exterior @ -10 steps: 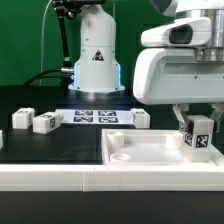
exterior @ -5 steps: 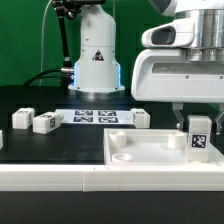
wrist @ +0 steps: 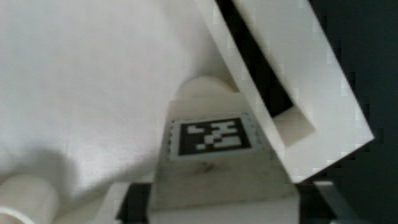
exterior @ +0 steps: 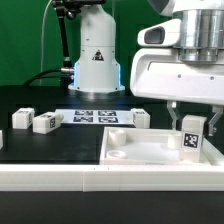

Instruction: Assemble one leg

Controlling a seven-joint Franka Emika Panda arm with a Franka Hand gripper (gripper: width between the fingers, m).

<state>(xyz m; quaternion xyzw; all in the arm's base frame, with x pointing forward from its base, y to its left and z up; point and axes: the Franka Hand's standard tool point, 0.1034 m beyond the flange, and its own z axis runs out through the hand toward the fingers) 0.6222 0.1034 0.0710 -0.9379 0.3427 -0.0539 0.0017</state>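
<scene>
My gripper is shut on a leg, a small white upright block with a black-and-white tag on its face. It holds the leg over the near right corner of the large flat white panel, which has round corner sockets. In the wrist view the leg fills the middle between my fingers, with the panel's surface behind it. Three more legs lie on the black table: two at the exterior view's left and one behind the panel.
The marker board lies flat on the table behind the panel. The robot's white base stands at the back. A white ledge runs along the front edge. A green wall closes the back.
My gripper has moved with the leg slightly toward the exterior view's left, staying over the panel's near right corner.
</scene>
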